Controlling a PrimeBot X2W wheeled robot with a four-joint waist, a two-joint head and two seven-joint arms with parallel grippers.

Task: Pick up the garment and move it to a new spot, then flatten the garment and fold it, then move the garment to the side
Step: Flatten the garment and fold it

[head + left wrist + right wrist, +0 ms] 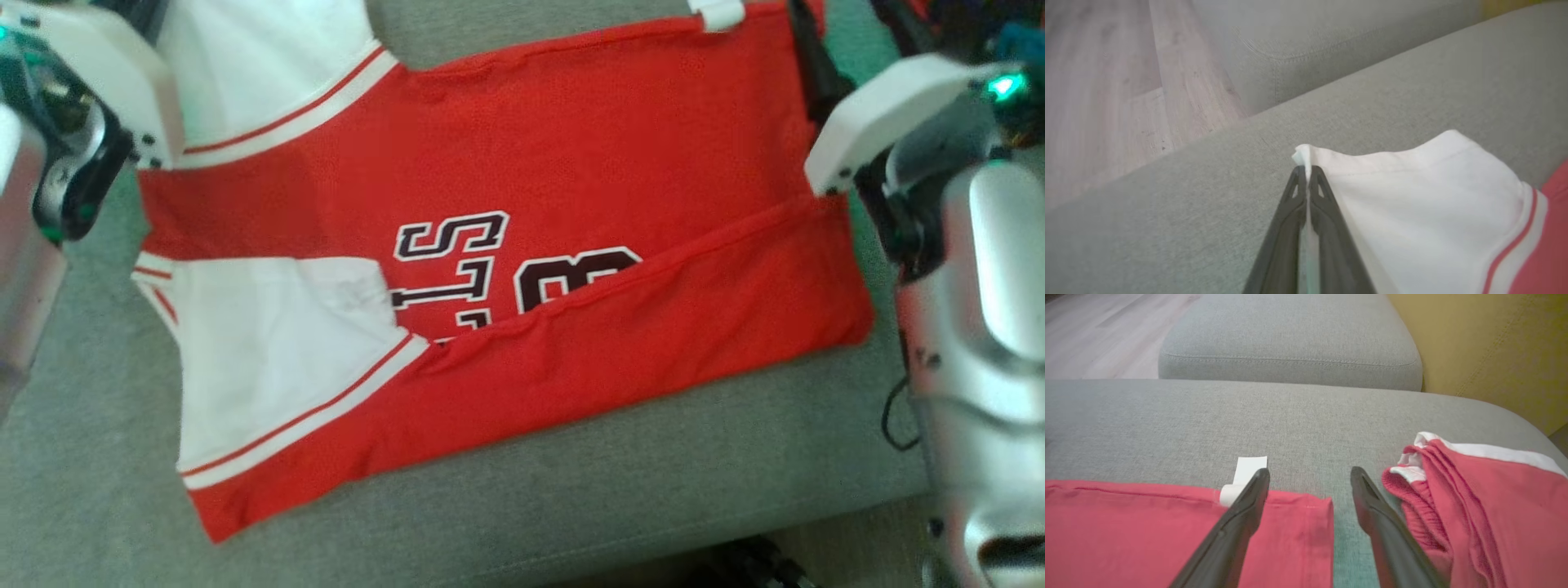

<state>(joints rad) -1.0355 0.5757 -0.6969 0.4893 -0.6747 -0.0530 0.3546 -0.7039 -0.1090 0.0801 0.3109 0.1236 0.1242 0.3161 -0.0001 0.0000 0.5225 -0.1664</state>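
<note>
I've got the left gripper [1306, 171] clamped tight on the corner of the white sleeve [1412, 204], not far from the cushion's [571, 490] edge over the floor [1106, 81]. The jersey [571, 163] lies across the middle of the cushion, its near side folded up over the lettering. My right gripper [1309, 473] is spread wide, empty, one finger over the hem corner by the white tag [1249, 467]. Another red garment [1474, 506] sits bunched just beside it.
</note>
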